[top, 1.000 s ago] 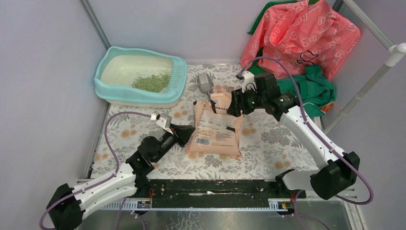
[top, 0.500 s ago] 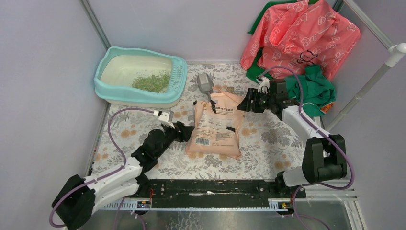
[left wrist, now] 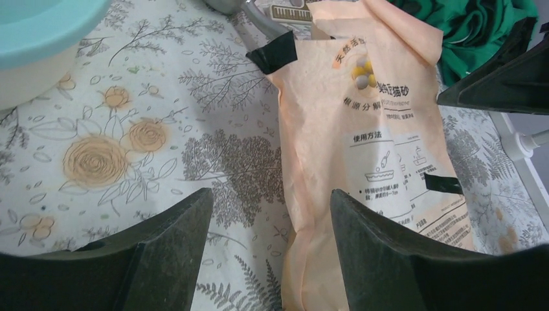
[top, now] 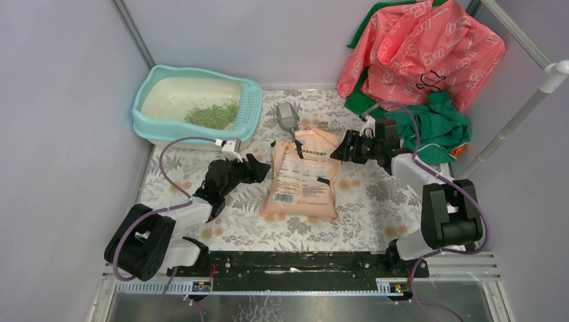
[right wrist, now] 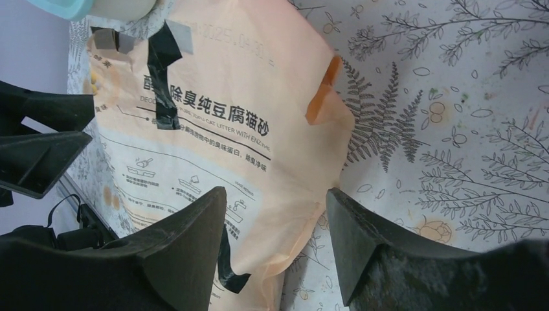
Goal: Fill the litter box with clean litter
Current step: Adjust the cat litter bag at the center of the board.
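A floral-patterned cover point(top: 376, 194) spreads over the whole table; a pink printed fabric point(top: 423, 47) is heaped in the upper right of the top view, with a green cloth point(top: 436, 124) bunched just below it. The litter box point(top: 194, 137) sits in the upper left corner, its slotted rim on the right-hand end. A peach litter bag point(top: 302, 178) lies flat at the centre of the frame, printed face up, with black tape patches point(left wrist: 272, 52) on it. The left gripper point(top: 258, 171) lies low beside the bag's left edge, jaws spread wide and holding nothing; in the left wrist view the bag's edge shows in the gap between the fingers point(left wrist: 175, 240). The right gripper point(top: 339, 149) is at the bag's upper right corner, also wide open and empty; whether it touches the bag cannot be told. A grey scoop point(top: 287, 115) lies just above the bag's top edge. The clean litter point(top: 213, 115) forms a small green heap inside the box, towards its right end.
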`<state>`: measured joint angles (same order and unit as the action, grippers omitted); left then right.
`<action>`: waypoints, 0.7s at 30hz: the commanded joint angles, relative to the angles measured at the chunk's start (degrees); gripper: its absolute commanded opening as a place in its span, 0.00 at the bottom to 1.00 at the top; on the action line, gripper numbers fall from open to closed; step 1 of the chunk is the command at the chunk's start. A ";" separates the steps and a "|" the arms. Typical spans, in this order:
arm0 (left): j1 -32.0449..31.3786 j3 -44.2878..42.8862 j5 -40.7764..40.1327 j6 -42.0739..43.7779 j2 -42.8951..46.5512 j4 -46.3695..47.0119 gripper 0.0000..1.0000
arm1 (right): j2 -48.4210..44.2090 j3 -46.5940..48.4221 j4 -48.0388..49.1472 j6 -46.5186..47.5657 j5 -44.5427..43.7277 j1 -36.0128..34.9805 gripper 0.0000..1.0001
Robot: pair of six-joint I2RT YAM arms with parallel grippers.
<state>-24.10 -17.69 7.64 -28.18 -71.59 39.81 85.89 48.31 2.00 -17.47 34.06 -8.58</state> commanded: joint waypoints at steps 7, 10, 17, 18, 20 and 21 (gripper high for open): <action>5.55 -5.34 13.08 -1.81 -15.49 21.05 0.75 | 2.64 -2.20 11.66 -3.18 5.55 0.67 0.65; 7.04 -6.22 14.75 -3.66 -18.61 24.04 0.75 | 4.33 -2.72 14.32 -4.48 7.16 0.67 0.65; 7.49 -9.66 19.56 -5.08 -23.42 26.98 0.74 | 2.40 -4.88 14.94 -4.16 7.66 1.21 0.66; 7.52 -9.96 20.46 -5.56 -24.19 27.95 0.74 | 1.03 -5.36 14.84 -4.37 7.67 1.30 0.66; 7.49 -10.65 22.03 -6.79 -25.82 29.85 0.74 | -1.31 -5.48 14.13 -4.50 7.77 1.37 0.65; 7.54 -11.12 22.54 -7.07 -26.55 30.07 0.73 | -2.35 -5.32 13.09 -4.46 7.73 1.42 0.66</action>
<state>-16.86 -26.72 25.69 -33.32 -95.55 62.11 89.36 42.94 14.37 -21.82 40.21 -7.79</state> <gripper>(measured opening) 0.741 0.655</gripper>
